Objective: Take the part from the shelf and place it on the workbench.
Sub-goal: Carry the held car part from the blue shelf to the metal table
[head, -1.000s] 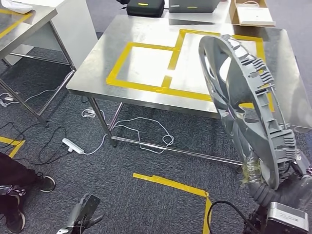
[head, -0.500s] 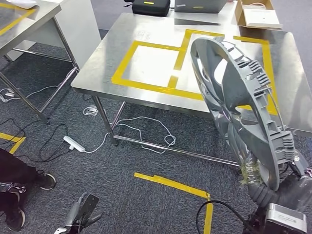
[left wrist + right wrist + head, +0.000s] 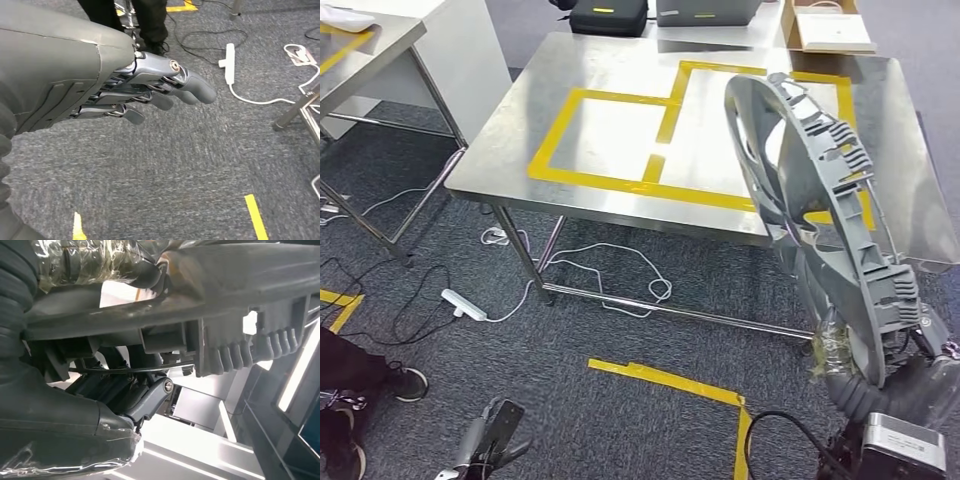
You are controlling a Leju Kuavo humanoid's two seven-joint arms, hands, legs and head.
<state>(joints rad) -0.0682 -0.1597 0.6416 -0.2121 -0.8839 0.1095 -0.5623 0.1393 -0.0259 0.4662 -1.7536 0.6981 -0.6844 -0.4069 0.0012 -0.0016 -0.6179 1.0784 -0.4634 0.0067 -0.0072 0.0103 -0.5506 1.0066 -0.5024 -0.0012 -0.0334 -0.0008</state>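
While the steel workbench (image 3: pixel 569 190) spreads across the upper part of the head view, marked with yellow tape rectangles (image 3: pixel 607 135), the grey ring-shaped part (image 3: pixel 810 210) stands upright on edge in front of its right portion, raised off the floor and not resting on the bench top. Its lower rim sits in the right hand (image 3: pixel 848 360), whose fingers close around it (in the right wrist view the dark fingers (image 3: pixel 147 400) curl under the ribbed rim (image 3: pixel 234 345)). A second steel table (image 3: pixel 365 50) stands at the far left. At the bench's far edge lies an open cardboard box (image 3: pixel 827 30) with a flat white item in it, and beside it a black case (image 3: pixel 610 17). Cables lie on the grey carpet under the bench, and a white power strip lies to the left of its legs. The left hand (image 3: pixel 151 92) hangs low over the carpet, holding nothing, its fingers slightly bent and close together with small gaps between them.
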